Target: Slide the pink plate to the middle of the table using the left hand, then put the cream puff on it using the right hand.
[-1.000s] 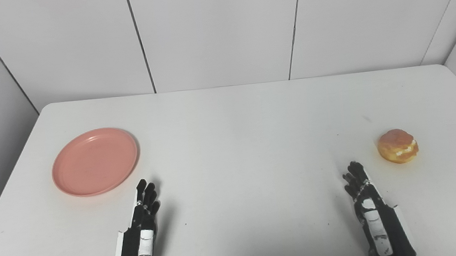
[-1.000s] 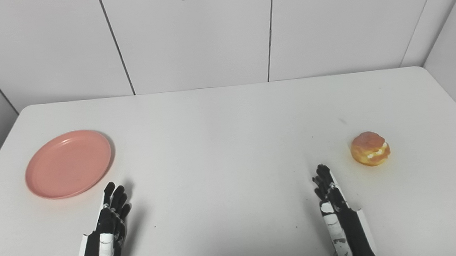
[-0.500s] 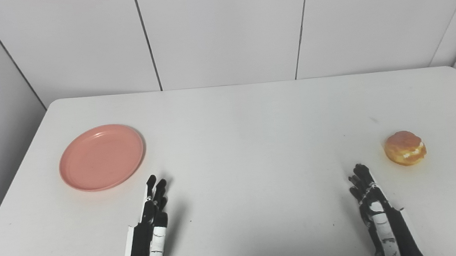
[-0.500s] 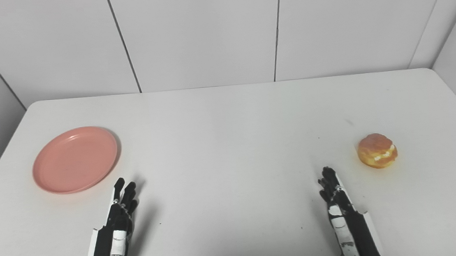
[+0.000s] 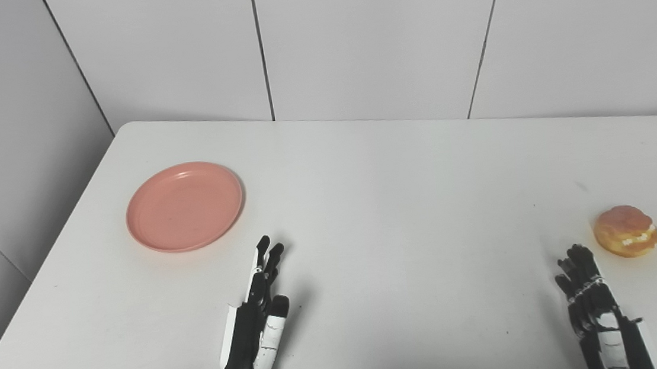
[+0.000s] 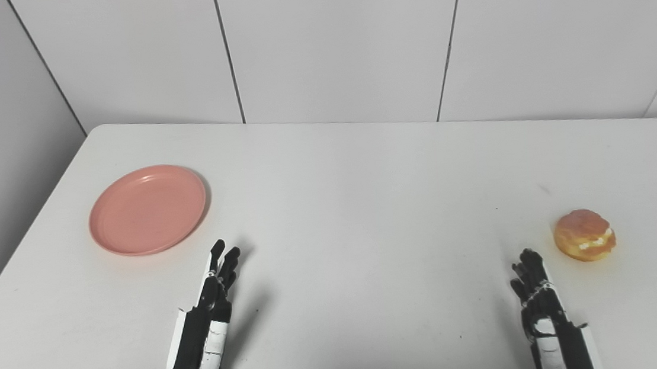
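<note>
The pink plate (image 5: 184, 206) lies empty on the left side of the white table (image 5: 388, 191). The cream puff (image 5: 625, 231), golden with white cream showing, sits at the far right. My left hand (image 5: 258, 327) is open with fingers straight, near the front edge, below and to the right of the plate and apart from it. My right hand (image 5: 594, 304) is open with fingers straight, just below and left of the cream puff, not touching it. Both hands hold nothing.
White panelled walls (image 5: 375, 37) stand behind the table and along its left side. The table's left edge (image 5: 65, 231) runs close to the plate. A small dark mark (image 5: 582, 186) is on the tabletop above the cream puff.
The camera has turned left, so the whole scene has shifted right in the picture. The left hand has not reached forward toward the plate. Plate and cream puff have not moved on the table.
</note>
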Motion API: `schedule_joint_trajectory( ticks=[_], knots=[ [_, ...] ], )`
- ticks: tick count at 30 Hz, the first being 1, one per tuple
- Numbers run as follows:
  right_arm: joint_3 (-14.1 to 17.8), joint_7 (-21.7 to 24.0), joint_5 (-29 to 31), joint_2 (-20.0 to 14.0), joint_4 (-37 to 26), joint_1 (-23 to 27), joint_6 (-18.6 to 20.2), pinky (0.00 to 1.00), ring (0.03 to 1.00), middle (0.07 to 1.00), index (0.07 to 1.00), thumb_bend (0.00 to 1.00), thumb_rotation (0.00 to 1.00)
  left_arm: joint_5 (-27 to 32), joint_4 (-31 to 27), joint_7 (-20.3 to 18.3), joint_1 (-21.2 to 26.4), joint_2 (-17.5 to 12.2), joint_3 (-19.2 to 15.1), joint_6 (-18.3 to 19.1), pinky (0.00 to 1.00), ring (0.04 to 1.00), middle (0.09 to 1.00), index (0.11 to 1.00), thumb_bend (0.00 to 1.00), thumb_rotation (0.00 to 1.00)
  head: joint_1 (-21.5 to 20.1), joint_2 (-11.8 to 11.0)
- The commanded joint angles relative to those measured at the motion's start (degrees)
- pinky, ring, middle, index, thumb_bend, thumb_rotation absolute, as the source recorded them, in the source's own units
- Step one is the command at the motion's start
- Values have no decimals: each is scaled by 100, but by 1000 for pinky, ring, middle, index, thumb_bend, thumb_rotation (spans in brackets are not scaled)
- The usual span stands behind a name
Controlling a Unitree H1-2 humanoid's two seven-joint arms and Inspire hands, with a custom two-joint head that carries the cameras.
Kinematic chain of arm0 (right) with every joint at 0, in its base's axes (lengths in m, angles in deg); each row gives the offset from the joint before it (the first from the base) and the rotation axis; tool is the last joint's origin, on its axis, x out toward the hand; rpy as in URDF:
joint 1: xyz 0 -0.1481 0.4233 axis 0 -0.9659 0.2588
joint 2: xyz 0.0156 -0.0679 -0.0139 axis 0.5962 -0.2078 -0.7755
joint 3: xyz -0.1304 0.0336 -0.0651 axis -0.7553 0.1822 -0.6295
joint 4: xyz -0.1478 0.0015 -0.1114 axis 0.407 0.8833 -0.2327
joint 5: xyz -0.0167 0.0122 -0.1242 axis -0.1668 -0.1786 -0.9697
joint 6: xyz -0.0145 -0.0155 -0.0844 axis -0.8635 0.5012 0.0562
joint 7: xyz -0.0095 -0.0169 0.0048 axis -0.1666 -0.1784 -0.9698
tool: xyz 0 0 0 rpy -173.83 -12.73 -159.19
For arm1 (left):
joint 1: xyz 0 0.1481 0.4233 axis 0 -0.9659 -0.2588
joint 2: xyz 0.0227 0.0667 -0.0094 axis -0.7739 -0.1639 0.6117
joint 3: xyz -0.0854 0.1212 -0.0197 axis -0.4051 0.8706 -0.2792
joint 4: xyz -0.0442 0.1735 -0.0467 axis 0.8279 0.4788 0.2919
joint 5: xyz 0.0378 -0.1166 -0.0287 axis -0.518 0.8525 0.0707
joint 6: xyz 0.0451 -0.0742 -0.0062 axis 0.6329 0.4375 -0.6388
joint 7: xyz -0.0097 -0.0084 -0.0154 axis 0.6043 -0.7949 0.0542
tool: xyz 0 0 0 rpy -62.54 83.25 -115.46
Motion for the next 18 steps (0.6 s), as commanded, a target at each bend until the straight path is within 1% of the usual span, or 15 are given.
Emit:
schedule_joint_trajectory(
  ticks=[1,6,9,13,15,18],
  knots=[
    [19,-34,-64,-35,222,-108,10,1000,1000,995,971,851,952,-79,138,-68,-238,-99,195,83,993,975,953,993,848,990,2,-31],
    [-27,-83,-152,20,247,-122,3,1000,1000,988,964,841,963,-12,165,-38,-238,-164,182,55,1000,978,954,997,830,985,-39,-113],
    [-71,-114,-225,53,273,-108,6,1000,1000,995,966,839,968,57,261,-27,-192,-213,130,-73,1000,984,959,1000,819,986,-107,-182],
    [-119,-156,-238,80,365,-55,38,1000,1000,999,966,808,972,261,373,-8,-125,-213,18,-220,1000,993,962,1000,834,970,-142,-275],
    [-131,-167,-228,86,397,-24,56,1000,1000,997,967,808,961,375,389,-8,-106,-199,-22,-226,1000,999,966,1000,847,958,-95,-271],
    [-133,-195,-268,78,456,22,79,1000,1000,993,971,818,953,478,410,8,-75,-175,-50,-217,1000,993,958,992,836,945,-40,-350]
  ],
)
